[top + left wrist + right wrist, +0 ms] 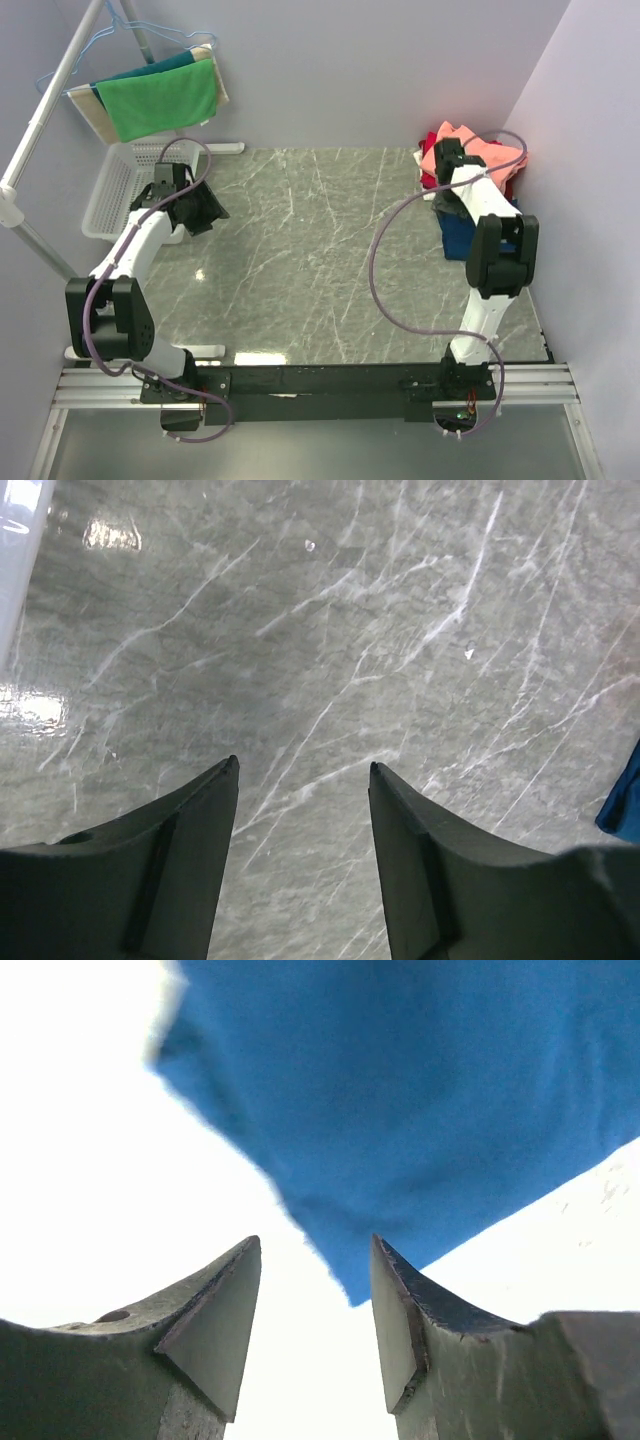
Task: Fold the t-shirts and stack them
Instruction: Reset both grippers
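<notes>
**Both grippers spread; the t-shirts sit at the table's 2 o'clock corner.**

The right gripper (pixel 315 1250) has its fingers apart and pinches nothing. A corner of the blue t-shirt (pixel 420 1090) points down between the tips, closer to the right-hand one, and I cannot tell whether it touches. In the top view that shirt lies at 2 o'clock on the marble table (pixel 320 260), under the right arm. The salmon-pink t-shirt (pixel 468 140) and the red t-shirt (pixel 431 179) are piled just beyond it, toward 1 o'clock. The left gripper (pixel 303 770), also spread and empty, hovers over bare marble at 10 o'clock, beside the white mesh basket (pixel 108 190). A green cloth (pixel 160 98) hangs on a hanger at 11 o'clock.
</notes>
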### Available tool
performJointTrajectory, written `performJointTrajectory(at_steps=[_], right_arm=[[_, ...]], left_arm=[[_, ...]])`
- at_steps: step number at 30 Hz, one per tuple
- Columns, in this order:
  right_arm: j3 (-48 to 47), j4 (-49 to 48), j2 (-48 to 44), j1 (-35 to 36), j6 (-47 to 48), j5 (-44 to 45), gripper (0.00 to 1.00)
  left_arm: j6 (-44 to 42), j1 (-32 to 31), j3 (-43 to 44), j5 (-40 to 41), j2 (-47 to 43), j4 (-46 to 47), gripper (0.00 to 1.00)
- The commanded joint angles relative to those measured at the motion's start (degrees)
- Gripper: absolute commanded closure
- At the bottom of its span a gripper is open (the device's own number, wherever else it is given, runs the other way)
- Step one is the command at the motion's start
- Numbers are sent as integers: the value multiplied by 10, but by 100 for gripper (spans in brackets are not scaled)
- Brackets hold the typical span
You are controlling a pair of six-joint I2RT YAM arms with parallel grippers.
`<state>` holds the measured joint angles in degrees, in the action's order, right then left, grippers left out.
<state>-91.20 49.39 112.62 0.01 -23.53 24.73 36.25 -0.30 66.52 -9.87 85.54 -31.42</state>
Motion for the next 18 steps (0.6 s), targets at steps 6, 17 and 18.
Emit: performJointTrajectory(at_steps=[6, 17, 18], right_arm=[[24, -24, -176, 86, 8, -6, 44], [216, -161, -417, 171, 13, -66, 40], [227, -169, -426, 177, 15, -69, 39]], left_arm=[[-14, -5, -27, -6, -68, 40, 37], [-7, -58, -60, 31, -87, 65, 29], [-5, -62, -63, 36, -92, 69, 28]])
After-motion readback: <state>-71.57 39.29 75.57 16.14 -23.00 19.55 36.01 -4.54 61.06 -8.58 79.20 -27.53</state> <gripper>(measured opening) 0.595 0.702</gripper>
